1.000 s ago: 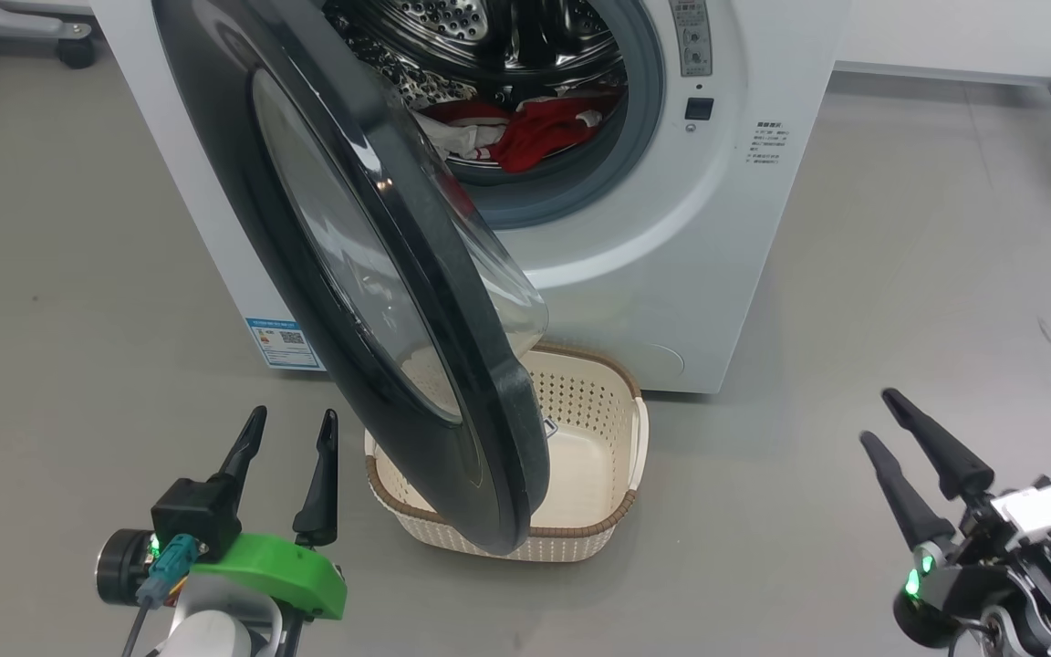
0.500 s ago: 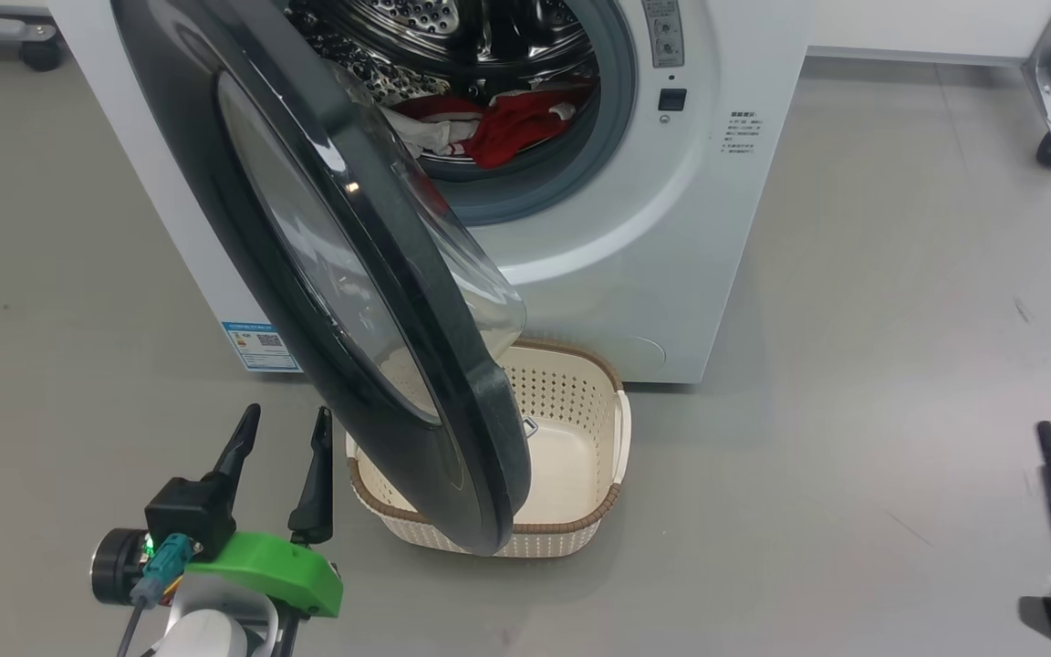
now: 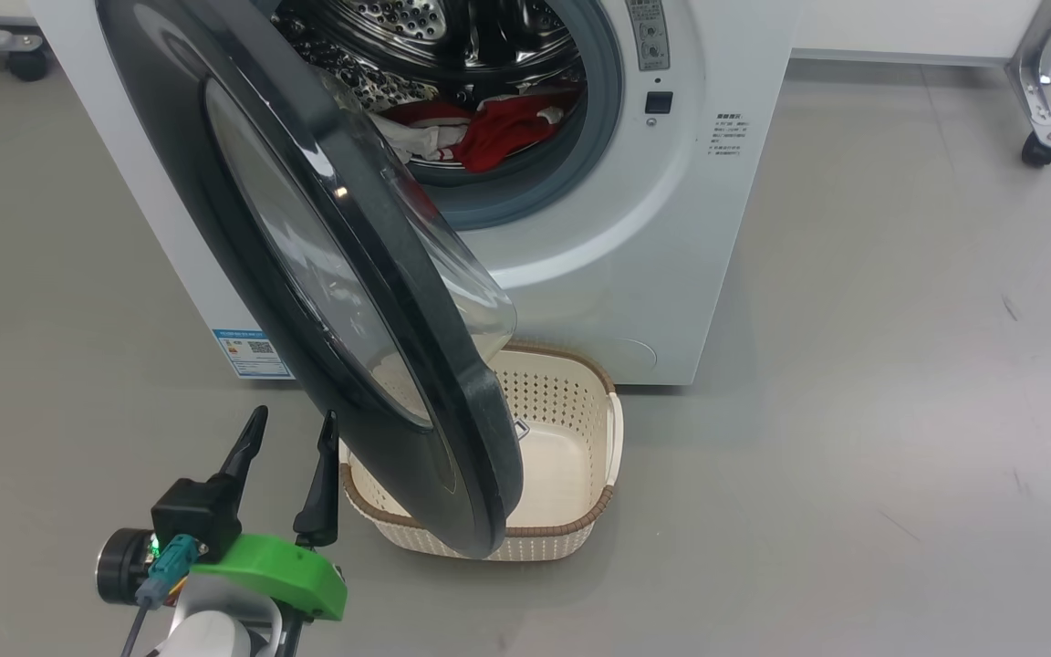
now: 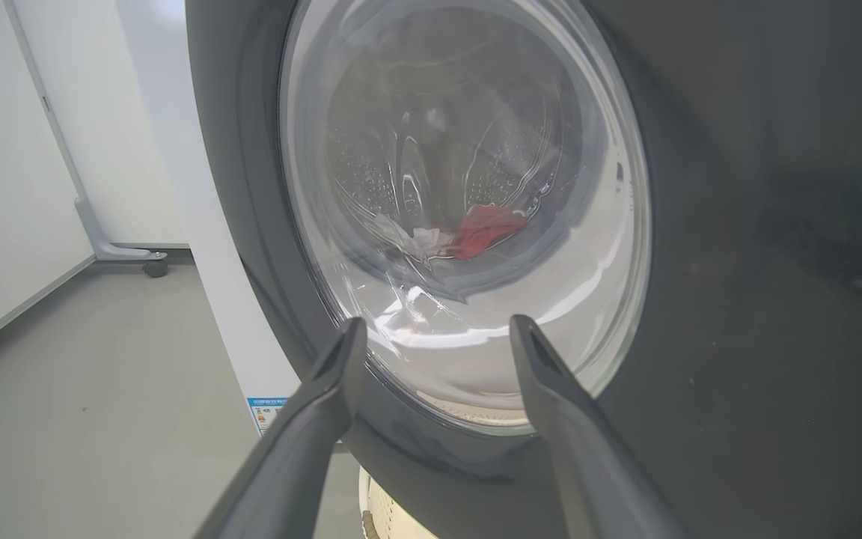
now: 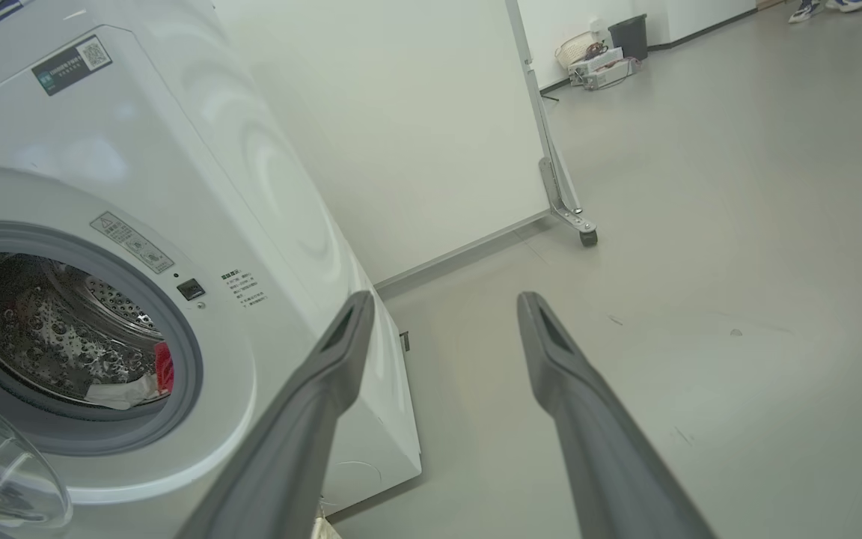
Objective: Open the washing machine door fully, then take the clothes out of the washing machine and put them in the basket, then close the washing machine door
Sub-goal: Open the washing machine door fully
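The door hides part of the basket

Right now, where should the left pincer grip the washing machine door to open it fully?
Probably the thick rim at the free edge of the washing machine door, over the basket. Bring the left pincer edge-on, one finger per face; the glass bowl bulges too wide.

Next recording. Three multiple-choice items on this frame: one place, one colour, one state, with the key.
1. Where does the basket stand? A) on the floor before the washing machine, below the open door B) atop it C) inside it
2. The clothes are mainly: A) blue B) red C) green
3. The left gripper is: A) shut on the door B) holding clothes C) open, empty
Key: 1A, the door overhangs it; 2B, red fabric shows inside; 3C, jaws apart, nothing between.
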